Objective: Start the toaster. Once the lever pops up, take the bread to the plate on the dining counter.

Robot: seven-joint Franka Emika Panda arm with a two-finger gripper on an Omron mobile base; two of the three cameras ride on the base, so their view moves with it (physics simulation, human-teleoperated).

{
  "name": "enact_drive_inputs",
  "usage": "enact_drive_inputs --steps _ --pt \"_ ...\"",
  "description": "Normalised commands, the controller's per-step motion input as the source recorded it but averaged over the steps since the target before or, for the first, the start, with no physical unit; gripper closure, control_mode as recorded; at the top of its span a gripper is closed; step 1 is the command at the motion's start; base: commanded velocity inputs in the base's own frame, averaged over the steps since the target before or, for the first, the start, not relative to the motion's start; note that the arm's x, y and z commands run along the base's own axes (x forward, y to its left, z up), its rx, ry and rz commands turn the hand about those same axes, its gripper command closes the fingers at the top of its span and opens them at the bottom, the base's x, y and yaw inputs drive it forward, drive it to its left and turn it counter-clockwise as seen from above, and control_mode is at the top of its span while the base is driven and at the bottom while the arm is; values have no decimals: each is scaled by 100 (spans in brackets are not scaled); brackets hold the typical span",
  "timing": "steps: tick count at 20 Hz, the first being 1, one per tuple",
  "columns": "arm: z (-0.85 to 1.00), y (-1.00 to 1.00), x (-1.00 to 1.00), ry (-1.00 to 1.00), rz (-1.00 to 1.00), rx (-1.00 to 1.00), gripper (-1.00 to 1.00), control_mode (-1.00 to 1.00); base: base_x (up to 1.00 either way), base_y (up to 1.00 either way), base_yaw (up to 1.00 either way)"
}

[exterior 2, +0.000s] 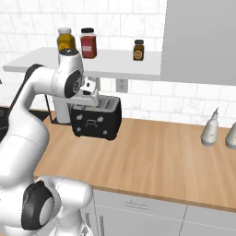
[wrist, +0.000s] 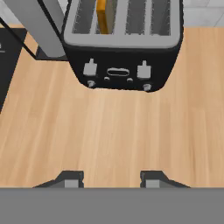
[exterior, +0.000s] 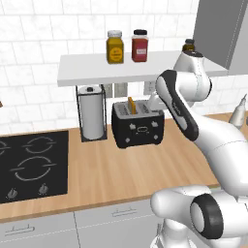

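Note:
The black toaster (exterior: 138, 127) (exterior 2: 97, 120) stands on the wood worktop, under a white shelf. The bread (exterior: 131, 106) (wrist: 105, 15), a tan slice with an orange crust, sticks up out of its second slot from the left. Two grey levers (wrist: 90, 68) on the toaster's front sit at the same height. My gripper (wrist: 111, 180) hovers above the worktop in front of the toaster, looking down at its front panel (wrist: 118, 72). Its fingertips (wrist: 72, 179) stand apart with nothing between them. The plate and the dining counter are out of view.
A paper towel roll in a black wire holder (exterior: 92, 114) stands just left of the toaster. The black hob (exterior: 31, 164) lies further left. The shelf (exterior: 97, 70) carries spice jars (exterior: 115, 47). Two grey bottles (exterior 2: 209, 129) stand on the right under a wall cabinet (exterior 2: 203, 37).

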Motion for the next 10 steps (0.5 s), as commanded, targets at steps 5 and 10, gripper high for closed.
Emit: enact_drive_inputs --steps 5,10 --pt "-10 -4 -15 0 0 0 -100 -100 0 0 0" --pt "-30 13 -28 0 0 -5 -100 -100 0 0 0"
